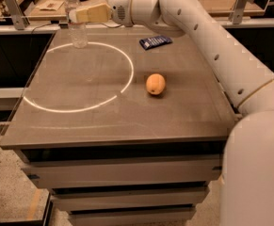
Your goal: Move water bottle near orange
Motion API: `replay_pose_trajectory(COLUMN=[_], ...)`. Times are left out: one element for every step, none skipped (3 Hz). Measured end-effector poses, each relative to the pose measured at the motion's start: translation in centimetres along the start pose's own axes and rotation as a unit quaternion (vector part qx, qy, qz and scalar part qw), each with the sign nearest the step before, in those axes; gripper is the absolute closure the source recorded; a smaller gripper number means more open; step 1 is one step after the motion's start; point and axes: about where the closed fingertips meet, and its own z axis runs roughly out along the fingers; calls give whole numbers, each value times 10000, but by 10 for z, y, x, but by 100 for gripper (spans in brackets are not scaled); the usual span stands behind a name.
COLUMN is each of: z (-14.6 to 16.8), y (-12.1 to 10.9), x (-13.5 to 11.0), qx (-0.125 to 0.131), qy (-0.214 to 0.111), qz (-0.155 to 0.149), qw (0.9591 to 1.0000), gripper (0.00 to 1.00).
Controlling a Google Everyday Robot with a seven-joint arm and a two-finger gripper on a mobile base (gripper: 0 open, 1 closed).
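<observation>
The water bottle (78, 34), clear with a white cap, stands upright at the far left of the grey table (127, 126), on the far edge of a white ring of light. The orange (156, 84) lies right of the table's middle, well apart from the bottle. My gripper (79, 15), tan at the end of the white arm, reaches in from the right and is level with the bottle's upper part, overlapping it in view. Whether it touches the bottle I cannot tell.
A dark blue snack packet (155, 42) lies at the back of the table, behind the orange. The white ring of light (127, 74) marks the left half of the table top. A wooden workbench (47, 4) with small items runs behind the table. My arm (212, 41) spans the right side.
</observation>
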Motion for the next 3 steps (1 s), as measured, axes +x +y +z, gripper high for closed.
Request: replay_pose_trajectory(z=[28,39,47], y=[5,-4,-22], x=[-1,6,24], qx=[-461,-414,-122], qy=[187,456,794], qz=[-536,-320,115], qw=[9973,9976,9967], gripper=[0,0,0])
